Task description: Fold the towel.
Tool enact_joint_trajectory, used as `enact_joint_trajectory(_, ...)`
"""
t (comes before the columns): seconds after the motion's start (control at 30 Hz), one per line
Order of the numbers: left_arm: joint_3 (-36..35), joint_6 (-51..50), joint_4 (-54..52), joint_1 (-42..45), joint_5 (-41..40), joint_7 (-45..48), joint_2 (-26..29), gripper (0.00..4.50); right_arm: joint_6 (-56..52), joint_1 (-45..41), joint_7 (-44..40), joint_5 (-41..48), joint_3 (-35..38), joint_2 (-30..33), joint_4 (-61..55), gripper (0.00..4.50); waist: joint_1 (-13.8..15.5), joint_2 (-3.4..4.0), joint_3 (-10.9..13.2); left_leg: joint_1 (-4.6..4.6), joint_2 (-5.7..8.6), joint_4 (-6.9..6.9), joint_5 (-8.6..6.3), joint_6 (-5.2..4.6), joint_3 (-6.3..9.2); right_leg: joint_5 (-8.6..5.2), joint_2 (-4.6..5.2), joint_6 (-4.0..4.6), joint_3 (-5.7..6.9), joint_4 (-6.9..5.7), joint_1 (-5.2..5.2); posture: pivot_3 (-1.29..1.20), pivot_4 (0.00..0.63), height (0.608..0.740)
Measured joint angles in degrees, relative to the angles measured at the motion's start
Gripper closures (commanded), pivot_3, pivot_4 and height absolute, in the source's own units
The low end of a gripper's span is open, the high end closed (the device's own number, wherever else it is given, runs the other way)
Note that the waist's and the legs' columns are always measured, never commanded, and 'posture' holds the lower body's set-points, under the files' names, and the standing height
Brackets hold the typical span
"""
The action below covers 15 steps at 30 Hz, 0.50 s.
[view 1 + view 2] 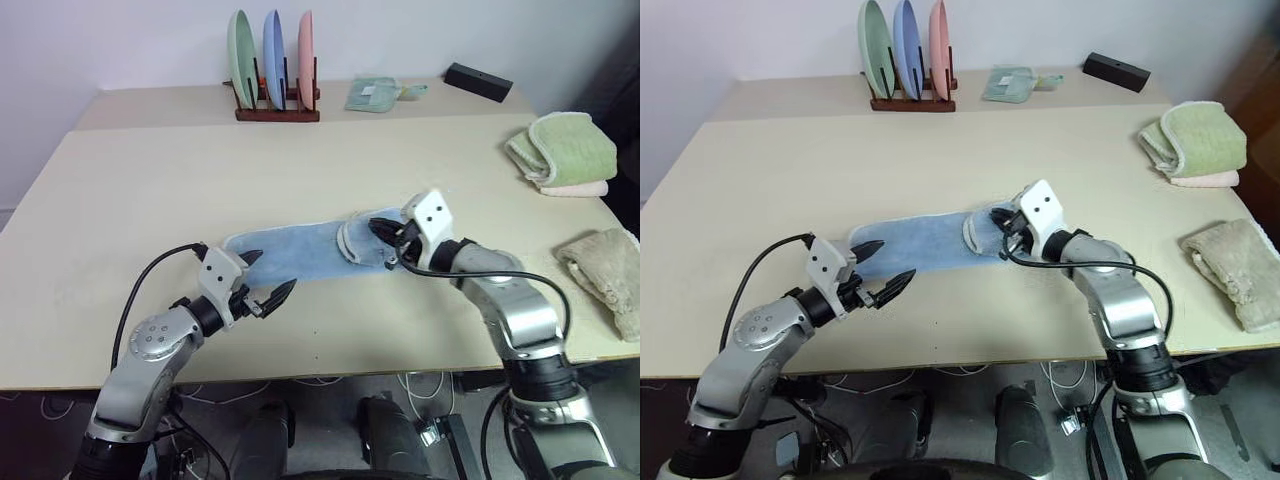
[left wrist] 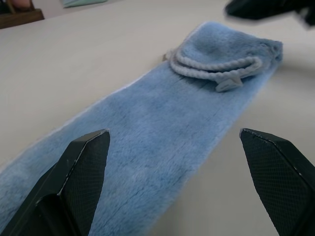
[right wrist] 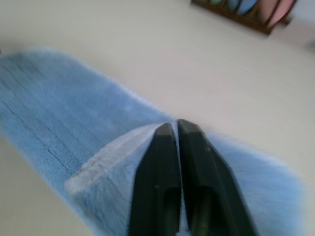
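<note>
Right claw (image 1: 385,232) shut and empty above towel (image 1: 300,252) end, left claw (image 1: 268,280) spread, level, beside it

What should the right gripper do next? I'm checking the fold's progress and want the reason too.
Probably grip the folded end and carry it across toward the left gripper. The right gripper is shut and empty above the towel at its near end, which is already turned up and curled over, while the rest lies flat on the table. The left gripper waits open at the other end.

Beige table (image 1: 150,200) with blue towel (image 1: 295,252), plate rack (image 1: 277,108), green towel (image 1: 560,148).
</note>
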State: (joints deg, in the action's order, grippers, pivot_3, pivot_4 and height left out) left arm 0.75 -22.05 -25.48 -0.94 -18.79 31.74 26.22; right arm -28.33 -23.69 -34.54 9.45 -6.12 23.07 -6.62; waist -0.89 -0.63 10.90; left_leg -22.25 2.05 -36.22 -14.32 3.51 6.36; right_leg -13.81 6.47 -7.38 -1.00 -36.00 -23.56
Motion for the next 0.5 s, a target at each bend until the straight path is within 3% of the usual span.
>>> enact_joint_trajectory(0.13, 0.0, -0.3, -1.6, -2.6, 0.0, -1.0, -0.3, 0.17, 5.6, 0.2, 0.4, -4.7, -5.8, -1.7, 9.3, 4.44, 0.0, 0.0, 0.0, 0.0, 0.0, 0.01, 0.0, 0.0, 0.0, 0.0, 0.0, 0.0, 0.0, 0.0, -0.01, 0.0, 0.15, 0.74)
enact_joint_trajectory(0.4, -3.8, -6.2, -7.1, -9.6, -3.6, -5.5, -2.4, 0.17, 11.1, 2.0, -0.5, -6.5, -6.0, -0.6, 8.5, 4.44, -0.2, -0.02, 0.0, 0.06, 0.0, 0.0, 0.0, 0.0, -0.01, -0.03, 0.01, 0.05, -0.02, -0.02, 0.03, 0.0, 0.15, 0.74)
enact_joint_trajectory(0.5, -8.5, -14.5, -11.0, -14.1, -12.8, -9.0, -5.3, 0.0, 10.4, 0.7, -2.1, -3.8, -3.1, 0.5, 5.7, 3.24, -0.1, -0.02, 0.0, 0.03, -0.01, -0.02, 0.0, 0.0, 0.03, -0.02, 0.01, 0.03, -0.01, -0.04, 0.02, 0.0, 0.15, 0.74)
